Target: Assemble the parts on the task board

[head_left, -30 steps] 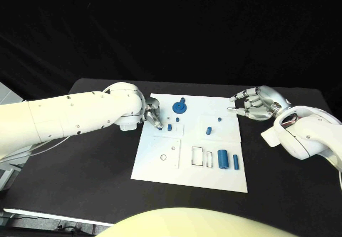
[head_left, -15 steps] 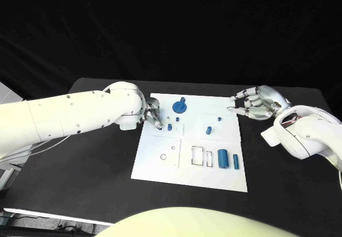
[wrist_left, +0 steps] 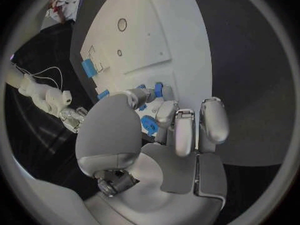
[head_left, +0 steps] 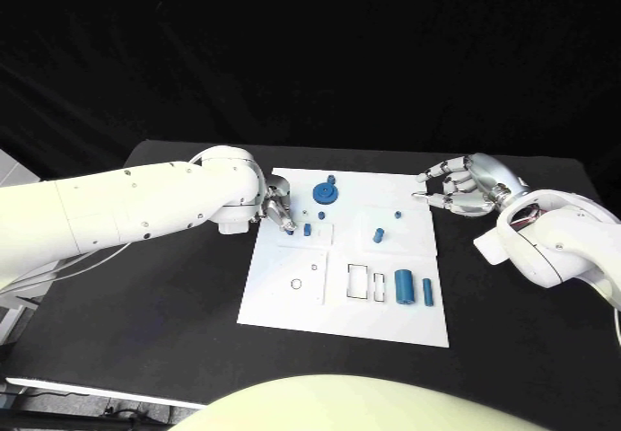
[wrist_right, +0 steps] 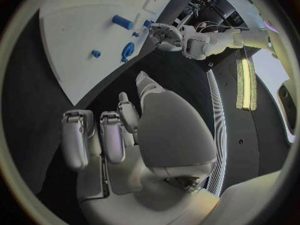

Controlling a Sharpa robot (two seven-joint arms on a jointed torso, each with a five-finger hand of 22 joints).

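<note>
The white task board lies mid-table. My left hand hovers over the board's far left corner. Its fingertips sit right by a small blue peg; I cannot tell whether they touch it. A round blue gear piece lies just beyond them. A short blue piece rests mid-board, and two blue cylinders lie side by side near the right edge. My right hand hangs off the far right corner, fingers loosely curled, holding nothing.
Rectangular slots and a round hole mark the board's near half. Black table spreads around the board on every side.
None of the parts has shifted. Both hands have stayed almost still, the left one drifting only slightly by the peg.
</note>
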